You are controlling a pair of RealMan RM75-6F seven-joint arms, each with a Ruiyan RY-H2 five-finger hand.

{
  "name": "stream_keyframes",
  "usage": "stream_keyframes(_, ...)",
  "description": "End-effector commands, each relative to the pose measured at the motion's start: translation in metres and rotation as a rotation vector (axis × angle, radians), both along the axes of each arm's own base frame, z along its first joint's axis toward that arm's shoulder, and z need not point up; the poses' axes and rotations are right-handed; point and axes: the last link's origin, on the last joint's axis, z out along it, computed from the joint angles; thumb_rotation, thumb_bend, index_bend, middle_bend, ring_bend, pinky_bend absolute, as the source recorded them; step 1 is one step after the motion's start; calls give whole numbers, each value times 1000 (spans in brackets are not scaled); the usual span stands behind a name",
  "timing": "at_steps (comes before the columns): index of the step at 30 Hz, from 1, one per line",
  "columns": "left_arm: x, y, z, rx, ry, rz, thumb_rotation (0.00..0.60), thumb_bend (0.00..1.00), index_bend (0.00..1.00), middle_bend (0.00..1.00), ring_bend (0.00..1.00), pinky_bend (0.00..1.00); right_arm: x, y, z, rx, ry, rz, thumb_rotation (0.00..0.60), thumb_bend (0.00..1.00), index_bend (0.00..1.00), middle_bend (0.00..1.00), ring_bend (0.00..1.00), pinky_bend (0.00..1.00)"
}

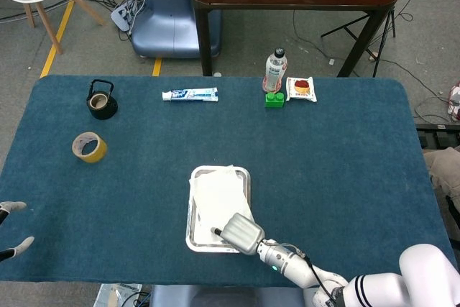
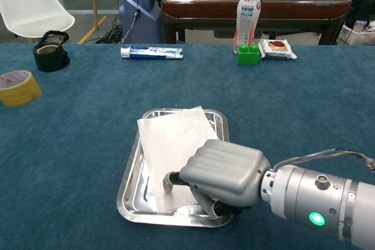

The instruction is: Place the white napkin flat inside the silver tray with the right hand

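The white napkin [image 1: 218, 193] [image 2: 171, 134] lies inside the silver tray [image 1: 190, 210] [image 2: 129, 175], mostly flat, with its far left corner lapping over the rim. My right hand [image 1: 241, 233] [image 2: 225, 173] sits over the tray's near right corner, fingers curled, and holds the napkin's near edge; the thumb tip [image 2: 169, 181] rests on the paper. The near part of the napkin is hidden under the hand. My left hand [image 1: 11, 228] shows only as two spread fingertips at the table's left edge, holding nothing.
A yellow tape roll [image 1: 89, 147] [image 2: 17, 88] and a black pot [image 1: 101, 100] [image 2: 50, 51] are at the far left. A toothpaste tube [image 1: 190, 94], a bottle [image 1: 274, 70], a green brick [image 1: 274, 100] and a snack pack [image 1: 301, 89] line the back edge.
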Motion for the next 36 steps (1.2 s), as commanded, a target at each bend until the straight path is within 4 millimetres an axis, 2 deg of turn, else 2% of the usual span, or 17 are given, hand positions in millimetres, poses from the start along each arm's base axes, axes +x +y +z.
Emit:
stream_keyframes(1, 0, 0, 1, 3, 0, 2, 600, 111, 333, 359, 301, 492, 1, 0, -1, 5, 3, -10, 600, 997, 248, 1000, 981, 1000)
stream_keyframes(36, -3, -5, 18, 63, -17, 20, 600, 111, 333, 359, 301, 493, 6, 3, -6, 59, -44, -122, 600, 997, 225, 1000, 981, 1000)
